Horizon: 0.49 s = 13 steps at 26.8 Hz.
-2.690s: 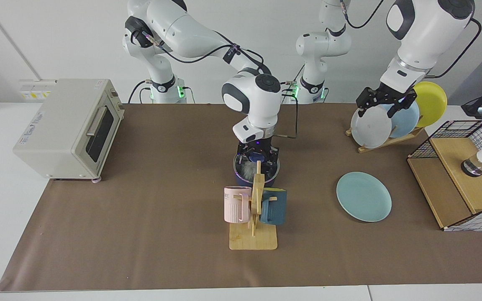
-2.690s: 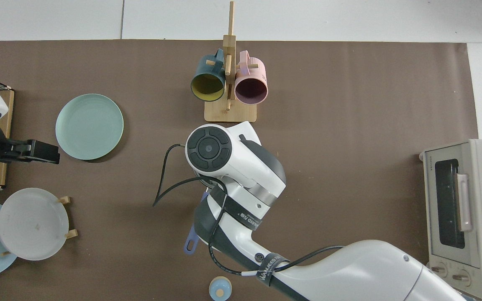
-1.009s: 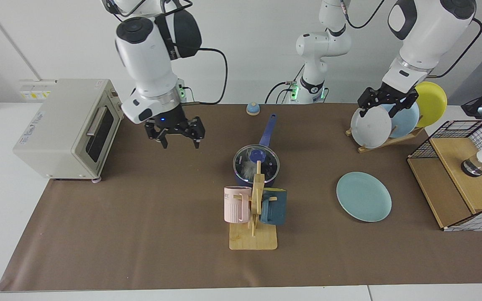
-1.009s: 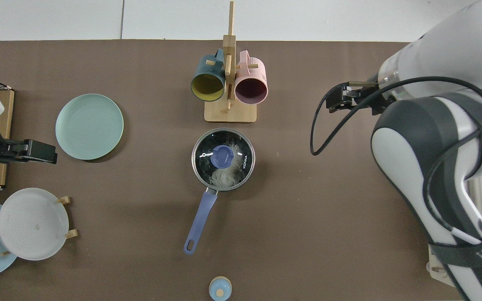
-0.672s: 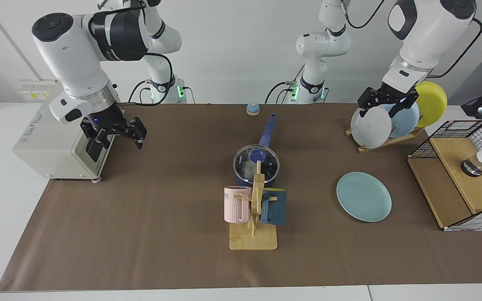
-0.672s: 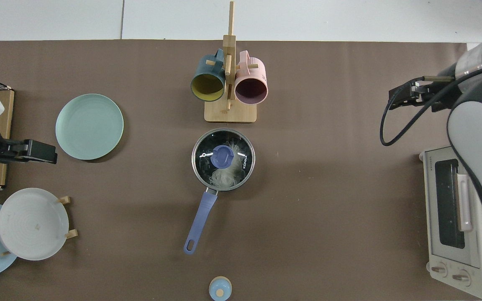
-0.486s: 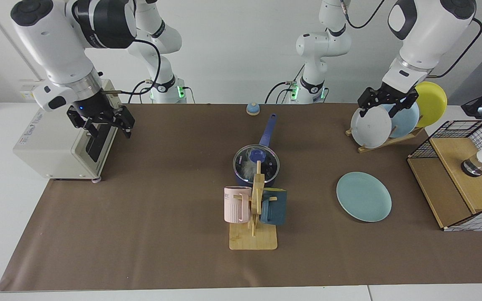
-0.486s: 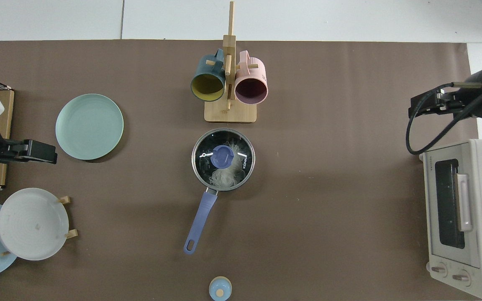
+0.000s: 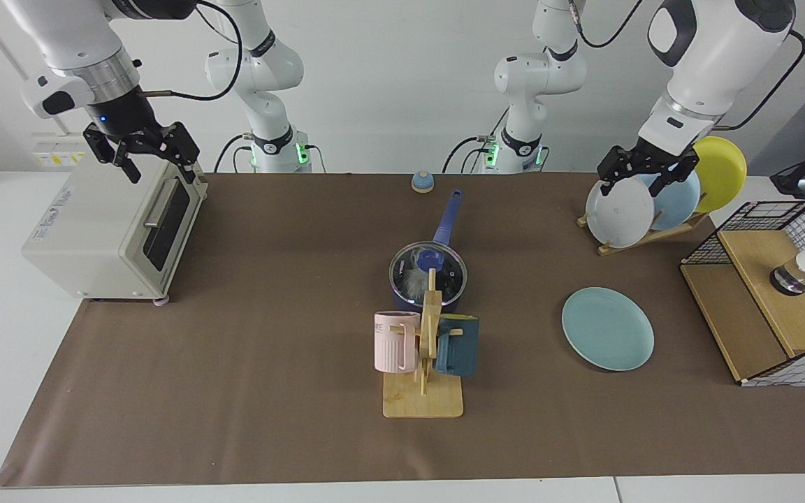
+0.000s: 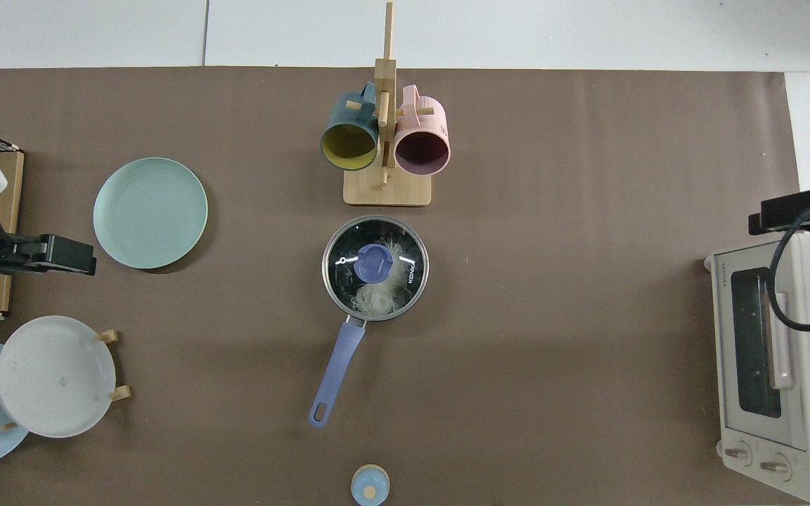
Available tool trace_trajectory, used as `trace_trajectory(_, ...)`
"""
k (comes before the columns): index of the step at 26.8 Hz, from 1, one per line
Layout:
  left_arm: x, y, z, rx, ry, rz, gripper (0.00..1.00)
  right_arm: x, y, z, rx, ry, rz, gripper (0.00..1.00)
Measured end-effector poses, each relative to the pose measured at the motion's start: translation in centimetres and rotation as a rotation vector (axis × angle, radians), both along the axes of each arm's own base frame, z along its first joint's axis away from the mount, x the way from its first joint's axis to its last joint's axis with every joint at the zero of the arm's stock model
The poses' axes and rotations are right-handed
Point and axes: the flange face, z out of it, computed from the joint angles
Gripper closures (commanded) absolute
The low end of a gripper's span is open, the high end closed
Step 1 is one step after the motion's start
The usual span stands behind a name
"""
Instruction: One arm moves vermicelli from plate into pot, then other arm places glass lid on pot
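The dark blue pot (image 9: 428,283) (image 10: 375,268) stands mid-table behind the mug rack, its long handle (image 10: 335,372) pointing toward the arm bases. The glass lid (image 10: 405,246) sits on it, blue knob (image 9: 430,259) up. Pale vermicelli (image 10: 377,294) shows through the glass. The teal-green plate (image 9: 607,328) (image 10: 150,212) lies bare on the mat. My right gripper (image 9: 154,166) (image 10: 792,213) hangs open and holds nothing above the toaster oven, far from the pot. My left gripper (image 9: 629,185) (image 10: 50,254) waits open in front of the plate rack.
A toaster oven (image 9: 112,213) (image 10: 774,365) sits at one end of the mat. The wooden rack (image 9: 423,391) with pink and dark teal mugs stands by the pot. A plate rack holds grey (image 9: 619,213), sky-blue and yellow plates. A wire-and-wood box (image 9: 773,300) and a small blue knobbed piece (image 9: 422,181) are also here.
My right gripper left the lid on the pot, then swung away and up to above the toaster oven. The left arm, pot and plate have not moved.
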Motion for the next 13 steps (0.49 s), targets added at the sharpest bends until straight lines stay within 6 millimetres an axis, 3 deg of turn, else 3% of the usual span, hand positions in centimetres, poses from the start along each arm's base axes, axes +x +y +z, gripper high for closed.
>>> trace_trajectory(4, 0.0, 0.0, 0.0, 0.0, 0.0, 0.0, 0.0, -1.08, -0.02, 0.12, 0.005, 0.002, 0.001, 0.0)
trace_trajectory(13, 0.0, 0.0, 0.0, 0.0, 0.0, 0.0, 0.0, -1.2, 0.08, -0.17, 0.006, 0.009, -0.005, 0.0)
